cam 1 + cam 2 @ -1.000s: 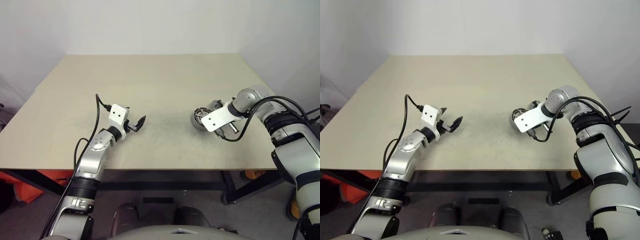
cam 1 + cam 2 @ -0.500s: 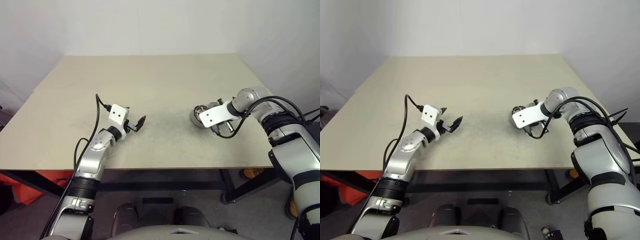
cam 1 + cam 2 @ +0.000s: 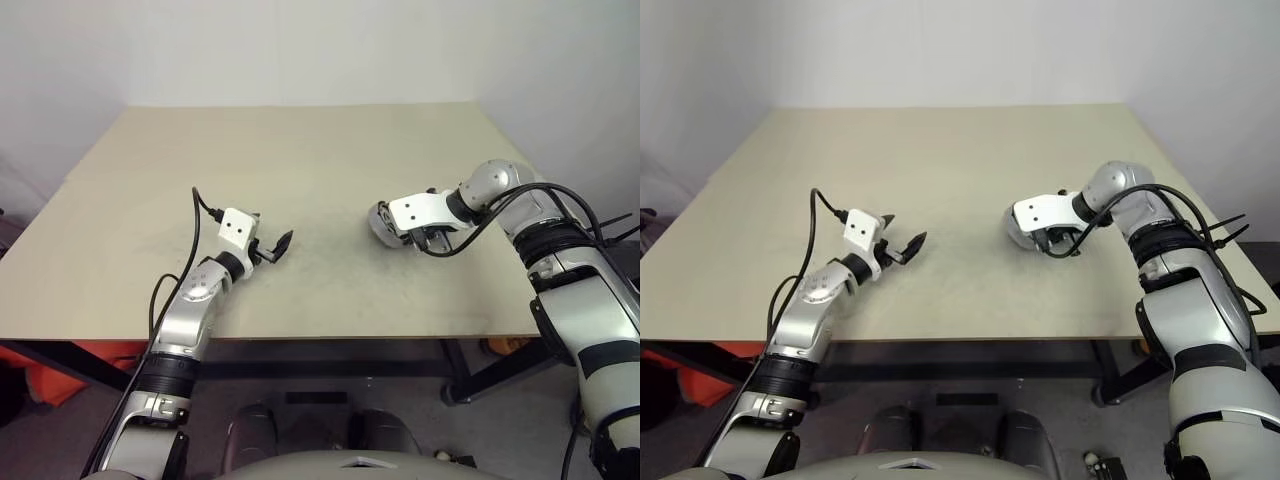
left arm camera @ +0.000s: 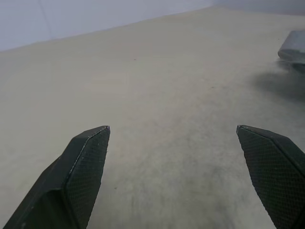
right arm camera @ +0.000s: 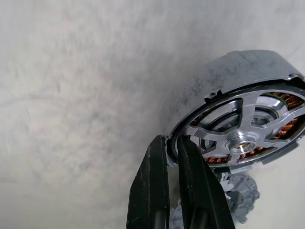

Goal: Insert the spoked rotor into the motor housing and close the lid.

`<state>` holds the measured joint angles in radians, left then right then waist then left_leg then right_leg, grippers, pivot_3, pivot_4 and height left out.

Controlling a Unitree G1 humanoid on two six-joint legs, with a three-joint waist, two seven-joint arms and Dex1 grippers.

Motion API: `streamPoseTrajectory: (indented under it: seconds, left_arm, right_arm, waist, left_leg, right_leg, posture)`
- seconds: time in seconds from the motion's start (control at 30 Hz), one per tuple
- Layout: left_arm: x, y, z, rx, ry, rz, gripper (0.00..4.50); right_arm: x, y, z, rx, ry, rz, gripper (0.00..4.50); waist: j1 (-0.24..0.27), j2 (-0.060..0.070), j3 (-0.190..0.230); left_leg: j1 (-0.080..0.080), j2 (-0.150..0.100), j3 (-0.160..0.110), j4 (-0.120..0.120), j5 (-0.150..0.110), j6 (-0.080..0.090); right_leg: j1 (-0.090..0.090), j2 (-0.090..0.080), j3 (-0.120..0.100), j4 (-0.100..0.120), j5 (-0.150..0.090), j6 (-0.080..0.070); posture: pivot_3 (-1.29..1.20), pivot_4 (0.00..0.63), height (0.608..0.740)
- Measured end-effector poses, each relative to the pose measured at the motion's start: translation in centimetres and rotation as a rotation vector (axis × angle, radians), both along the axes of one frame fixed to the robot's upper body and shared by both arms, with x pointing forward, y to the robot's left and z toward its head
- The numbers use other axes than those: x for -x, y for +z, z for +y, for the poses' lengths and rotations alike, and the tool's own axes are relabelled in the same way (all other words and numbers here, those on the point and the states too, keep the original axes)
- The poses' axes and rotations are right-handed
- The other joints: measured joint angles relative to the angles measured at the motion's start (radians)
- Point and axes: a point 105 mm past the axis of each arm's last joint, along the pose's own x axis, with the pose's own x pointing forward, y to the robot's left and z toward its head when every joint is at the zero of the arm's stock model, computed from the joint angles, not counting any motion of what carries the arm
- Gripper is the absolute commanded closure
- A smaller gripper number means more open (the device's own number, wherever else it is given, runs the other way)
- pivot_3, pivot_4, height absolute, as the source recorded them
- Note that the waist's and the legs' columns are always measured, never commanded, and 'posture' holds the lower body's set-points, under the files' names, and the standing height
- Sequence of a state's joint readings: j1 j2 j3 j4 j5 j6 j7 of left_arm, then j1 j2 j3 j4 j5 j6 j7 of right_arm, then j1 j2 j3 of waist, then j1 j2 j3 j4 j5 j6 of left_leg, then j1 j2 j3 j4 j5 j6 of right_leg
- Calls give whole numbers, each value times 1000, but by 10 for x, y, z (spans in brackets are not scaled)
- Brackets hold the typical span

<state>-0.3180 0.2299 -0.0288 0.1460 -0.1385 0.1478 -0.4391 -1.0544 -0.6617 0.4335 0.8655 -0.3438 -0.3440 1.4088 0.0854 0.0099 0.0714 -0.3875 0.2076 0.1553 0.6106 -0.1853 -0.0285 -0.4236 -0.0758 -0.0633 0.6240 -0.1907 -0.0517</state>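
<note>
The motor housing (image 3: pixel 379 221) is a round silver-grey can with copper windings and a spoked centre with a hub (image 5: pixel 243 140). It hangs tilted a little above the table, right of the middle, with its shadow under it. My right gripper (image 5: pixel 172 141) is shut on the housing's rim, one finger outside the wall and one inside. A grey bumpy-edged part (image 5: pixel 241 199) shows beside the fingers; I cannot tell whether it is the spoked rotor. The lid is out of view. My left gripper (image 3: pixel 271 233) stands open and empty over the table's left half, far from the housing (image 4: pixel 293 46).
The beige table (image 3: pixel 300 150) is bare across its middle and far side. Its front edge (image 3: pixel 300 335) runs just below both arms. A pale wall stands behind the table.
My right gripper has moved left and up and has rolled, carrying the housing with it, so the housing now sits further left and more tilted. The left arm has not moved.
</note>
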Motion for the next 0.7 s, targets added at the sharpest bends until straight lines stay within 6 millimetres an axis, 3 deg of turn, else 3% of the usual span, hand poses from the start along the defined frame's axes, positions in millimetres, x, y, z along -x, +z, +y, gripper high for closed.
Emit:
streamPoseTrajectory:
  seconds: [0.17, 0.33, 0.7]
  left_arm:
    - [0, 0, 1, 0, 6, 0, 0]
    - [0, -1, 1, 1, 10, 1, 0]
    - [3, 0, 6, -2, 28, -7, 0]
  right_arm:
    - [-1, 9, 11, -46, -6, -3, 4489]
    - [2, 15, 35, -117, -4, 20, 4489]
    - [14, -1, 60, -184, -55, 124, 4489]
  waist:
    - [4, 0, 0]
    - [10, 0, 0]
    - [13, 0, 0]
  left_leg:
    - [0, 0, 0, 0, 0, 0]
    - [0, 0, 0, 0, 0, 0]
    - [0, 0, 0, 0, 0, 0]
  right_leg:
    - [0, 0, 0, 0, 0, 0]
    - [0, 0, 0, 0, 0, 0]
    - [0, 0, 0, 0, 0, 0]
  posture:
    - [0, 0, 740]
    - [0, 0, 740]
    - [0, 0, 740]
